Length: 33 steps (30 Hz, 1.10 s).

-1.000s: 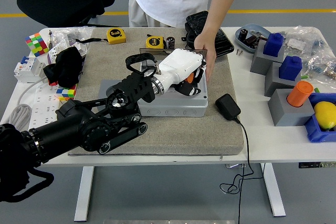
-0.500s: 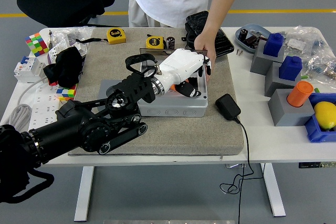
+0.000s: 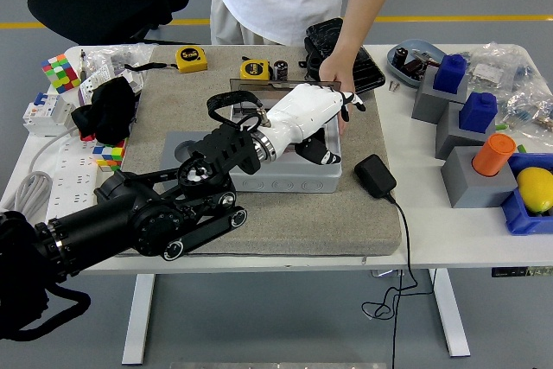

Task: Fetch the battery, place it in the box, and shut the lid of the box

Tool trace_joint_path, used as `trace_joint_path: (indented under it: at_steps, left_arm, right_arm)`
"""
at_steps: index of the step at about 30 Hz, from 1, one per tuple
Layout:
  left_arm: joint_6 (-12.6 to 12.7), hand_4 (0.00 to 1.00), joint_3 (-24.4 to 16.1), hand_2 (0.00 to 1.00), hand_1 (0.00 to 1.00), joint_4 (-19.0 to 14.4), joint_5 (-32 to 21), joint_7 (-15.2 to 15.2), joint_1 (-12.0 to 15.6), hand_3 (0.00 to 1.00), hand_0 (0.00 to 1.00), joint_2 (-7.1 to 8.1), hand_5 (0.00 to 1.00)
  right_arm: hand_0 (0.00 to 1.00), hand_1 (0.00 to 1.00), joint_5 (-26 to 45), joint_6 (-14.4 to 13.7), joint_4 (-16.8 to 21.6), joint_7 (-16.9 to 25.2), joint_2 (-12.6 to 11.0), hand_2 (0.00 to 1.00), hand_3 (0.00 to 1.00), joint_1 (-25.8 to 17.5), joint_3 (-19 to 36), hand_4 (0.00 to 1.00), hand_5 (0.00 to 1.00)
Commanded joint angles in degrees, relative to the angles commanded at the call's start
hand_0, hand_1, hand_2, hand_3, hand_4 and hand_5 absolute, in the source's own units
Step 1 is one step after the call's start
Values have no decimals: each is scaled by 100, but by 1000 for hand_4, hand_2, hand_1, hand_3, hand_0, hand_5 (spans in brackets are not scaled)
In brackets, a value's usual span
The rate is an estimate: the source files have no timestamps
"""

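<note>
A grey box point(image 3: 285, 182) sits on the grey mat point(image 3: 346, 222) at the table's middle. Its clear lid point(image 3: 259, 85) stands upright along the back edge. My left hand point(image 3: 333, 127), white, hovers over the box's right half with fingers point(image 3: 349, 106) stretched out to the right and thumb down; it holds nothing that I can see. The battery is not visible; the hand covers the inside of the box. A person's hand point(image 3: 333, 71) rests on the lid's right end at the box's far corner.
A black power adapter point(image 3: 374, 174) with its cable lies right of the box. Two yellow tape measures point(image 3: 192, 59) and a black fan point(image 3: 333, 45) lie behind it. Grey blocks with blue and orange pieces point(image 3: 478, 127) stand right. A black cloth point(image 3: 108, 110) and cubes lie left.
My left hand has opened and its fingers have stretched out to the right. The orange battery seen in it before no longer shows. The person's hand has stayed on the lid.
</note>
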Motion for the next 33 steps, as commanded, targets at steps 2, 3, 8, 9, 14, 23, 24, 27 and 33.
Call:
trace_joint_path:
  at_steps: [2,3,8,9,14,23,24,27,33]
  left_arm:
    - [-14,998,-130,558,640,-190,15,10,83,716,519,0,145]
    - [-33,998,-192,558,640,-286,27,31,126,716,519,8,145]
    - [-142,998,-545,537,616,-780,44,170,462,605,476,271,225]
    - [-149,998,-631,537,616,-899,23,171,564,605,476,356,225]
    - [-144,955,-1007,574,646,-1435,-8,164,1073,613,504,762,270]
    - [-210,946,-1714,615,677,-2186,10,260,1991,631,546,1479,295]
    - [-212,948,-1747,614,671,-2230,-5,264,2051,627,539,1525,312]
    - [-228,948,-1793,614,671,-2306,-55,287,2198,627,539,1614,312]
    - [-249,948,-1748,612,660,-2343,-187,296,2272,628,527,1573,321]
  right_arm:
    - [501,614,-13,-3,2,4,2,658,575,-6,28,956,510]
    - [501,614,-10,-3,0,2,3,658,575,-9,26,956,510]
    - [501,614,-21,-4,-3,4,0,658,575,-26,55,956,511]
    - [501,614,-22,-4,-4,5,-1,658,575,-26,62,956,511]
    - [501,614,-42,-1,-5,8,-7,658,575,-41,125,956,512]
    - [501,614,-56,7,-9,13,-23,658,575,-50,163,957,512]
    - [501,614,-57,7,-9,14,-25,658,575,-48,162,957,512]
    - [501,614,-60,7,-8,16,-34,658,575,-43,152,957,512]
    - [501,614,-71,3,-2,27,-34,658,575,-19,160,957,512]
